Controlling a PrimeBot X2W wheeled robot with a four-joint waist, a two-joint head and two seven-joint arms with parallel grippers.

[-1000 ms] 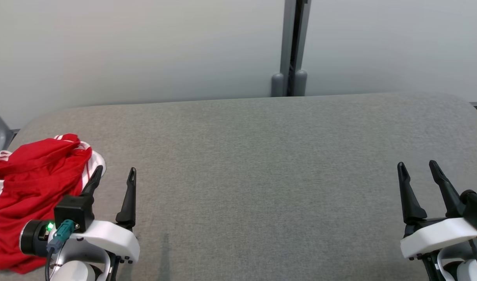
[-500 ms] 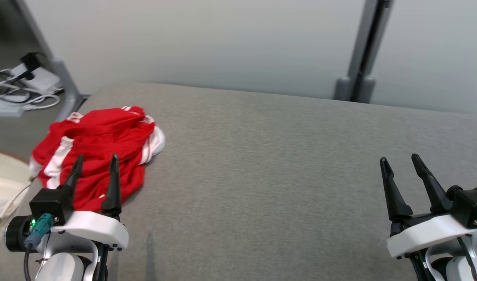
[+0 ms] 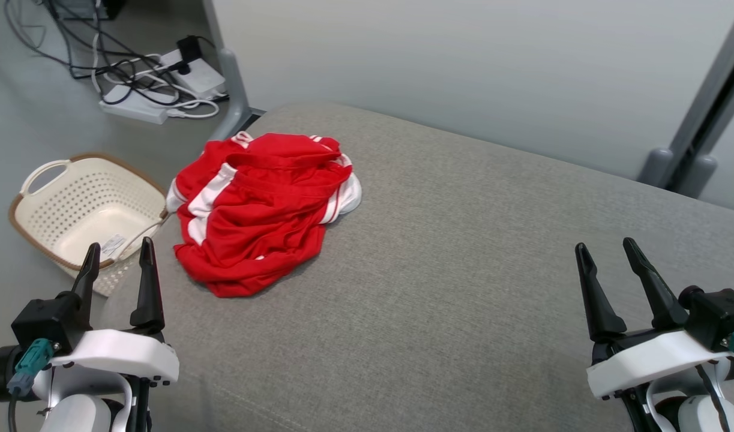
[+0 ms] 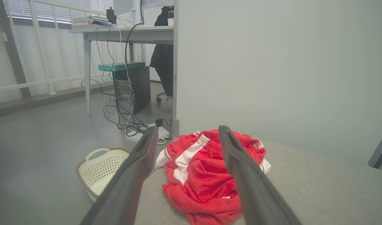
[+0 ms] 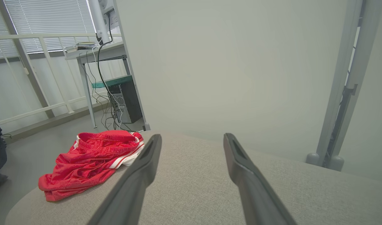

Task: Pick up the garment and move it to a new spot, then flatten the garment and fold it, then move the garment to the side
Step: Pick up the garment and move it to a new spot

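Red garment (image 3: 255,210), seemingly shorts, lies crumpled on the grey table (image 3: 463,270).

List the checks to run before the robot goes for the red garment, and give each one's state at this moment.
1. Left gripper open and empty: ok.
2. Right gripper open and empty: ok.
3. Red garment crumpled, nothing on it, ahead of the left gripper's fingers in the left wrist view: ok.
4. Garment wholly on the grey table: cannot tell; its white-trimmed edge lies right at the corner.
5. Bare table surface to the garment's right for a new spot: ok.
6. Basket on the floor beside that corner, not between gripper and garment: ok.
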